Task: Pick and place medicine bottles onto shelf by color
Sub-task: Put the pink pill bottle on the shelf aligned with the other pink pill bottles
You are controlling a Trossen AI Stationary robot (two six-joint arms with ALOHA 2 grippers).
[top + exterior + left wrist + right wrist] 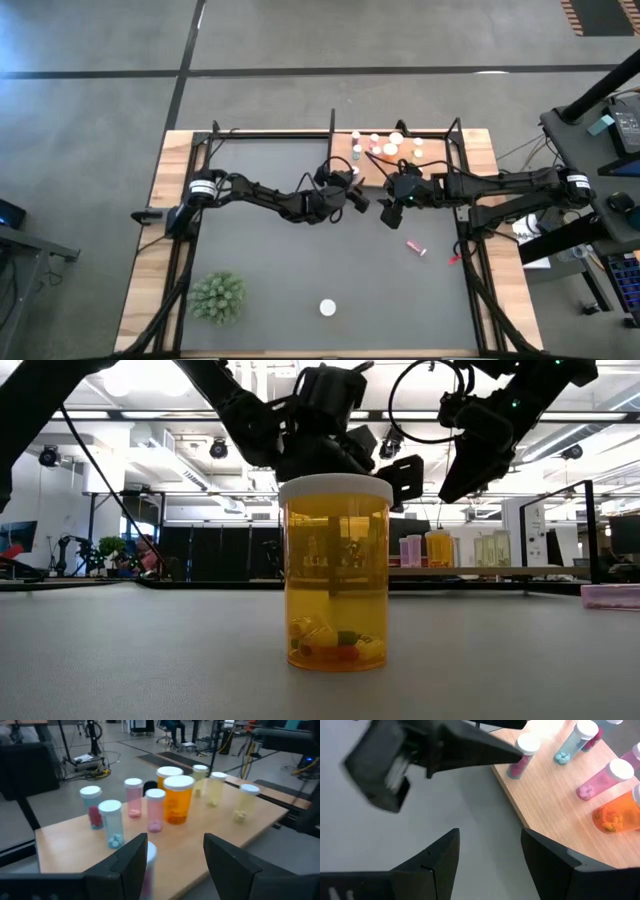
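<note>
Left end effector (358, 198) hung with fingers parted and empty, the shelf (345, 152) and its standing medicine bottles (392, 148) just beyond at twelve o'clock. Right end effector (388, 213), fingers likewise apart and empty, hovered beside it; a pink bottle (416, 247) lay at five o'clock.

The desk (160, 260) is covered by a dark grey mat (300, 270). A light wooden shelf (438, 150) is set at the mat's far edge, just beyond the left tool (358, 200) and the right tool (388, 212). On the shelf, white-capped medicine bottles (178, 799) are stood upright: orange, pink, clear and pale yellow ones. On the mat, a pink bottle (416, 246) is laid on its side near the right tool. An orange bottle (328, 308) is stood upright well in front of both tools. A spiky green plant (217, 297) is placed well apart from the left tool.
</note>
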